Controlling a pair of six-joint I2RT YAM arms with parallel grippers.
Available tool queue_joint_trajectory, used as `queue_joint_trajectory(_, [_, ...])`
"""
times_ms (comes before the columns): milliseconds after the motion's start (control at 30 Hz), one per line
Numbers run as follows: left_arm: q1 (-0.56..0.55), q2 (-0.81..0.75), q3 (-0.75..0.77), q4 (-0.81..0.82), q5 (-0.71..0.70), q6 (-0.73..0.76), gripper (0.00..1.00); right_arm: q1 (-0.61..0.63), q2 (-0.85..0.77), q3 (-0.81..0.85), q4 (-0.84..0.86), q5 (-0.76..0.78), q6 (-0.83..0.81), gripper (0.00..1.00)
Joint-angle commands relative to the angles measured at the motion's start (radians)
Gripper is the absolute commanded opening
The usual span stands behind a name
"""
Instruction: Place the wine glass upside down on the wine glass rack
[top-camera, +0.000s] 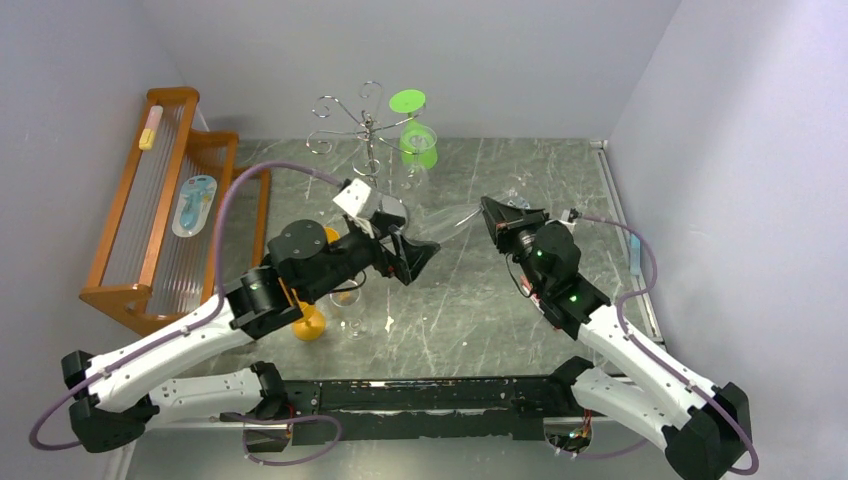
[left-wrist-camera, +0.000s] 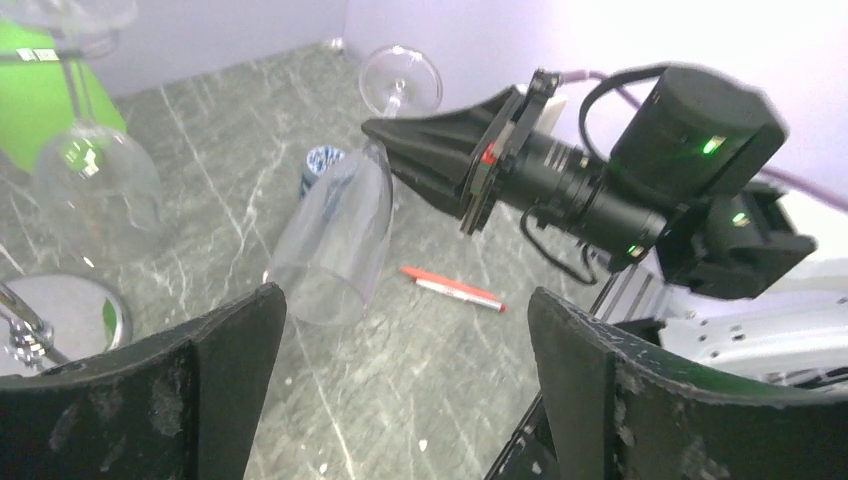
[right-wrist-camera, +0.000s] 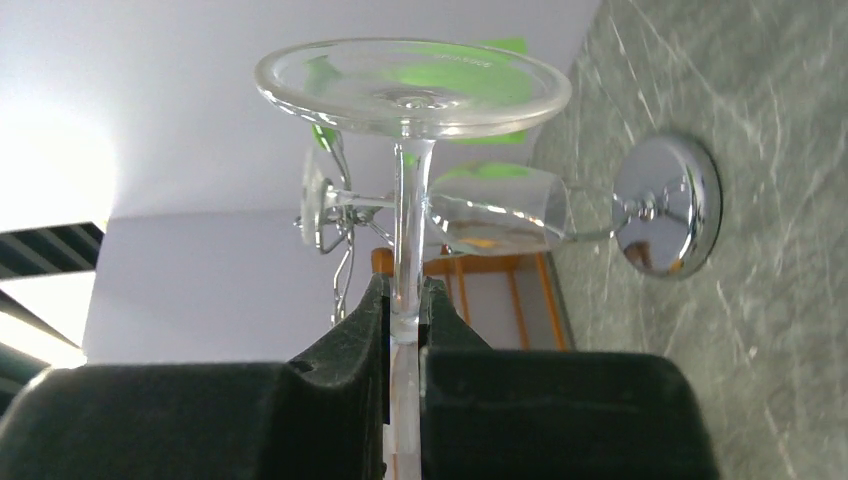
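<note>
Two right fingers (right-wrist-camera: 352, 335) tight on the wine glass (right-wrist-camera: 410, 88) stem (left fingers (left-wrist-camera: 205, 385) apart).

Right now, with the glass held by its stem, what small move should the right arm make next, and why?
Probably carry the wine glass toward the curled arms of the wine glass rack. The right tool is shut on its stem, yet the glass is not at the rack.

Pale lilac walls (top-camera: 450, 60) around grey marbled tabletop (top-camera: 470, 320).
</note>
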Motion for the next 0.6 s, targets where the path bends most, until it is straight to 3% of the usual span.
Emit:
queue_joint_trajectory(0, [-0.005, -0.050, 0.126, -0.032, -0.007, 0.019, 0.96, 0.000, -0.048, -0.009, 0.151, 0.108, -0.332, 0.00])
queue_joint_trajectory(200, [-0.005, 0.021, 0.322, -0.102, -0.053, 0.098, 0.96, 0.000, -0.086, -0.024, 0.305, 0.018, -0.684, 0.00])
queue_joint_trajectory(400, [-0.002, 0.144, 0.493, -0.217, -0.152, 0.069, 0.97, 0.001, -0.082, 0.015, 0.390, -0.162, -1.020, 0.00])
queue_joint_trajectory(567, [0.062, 0.242, 0.609, -0.327, -0.090, 0.028, 0.96, 0.000, -0.027, 0.093, 0.383, -0.359, -1.214, 0.00])
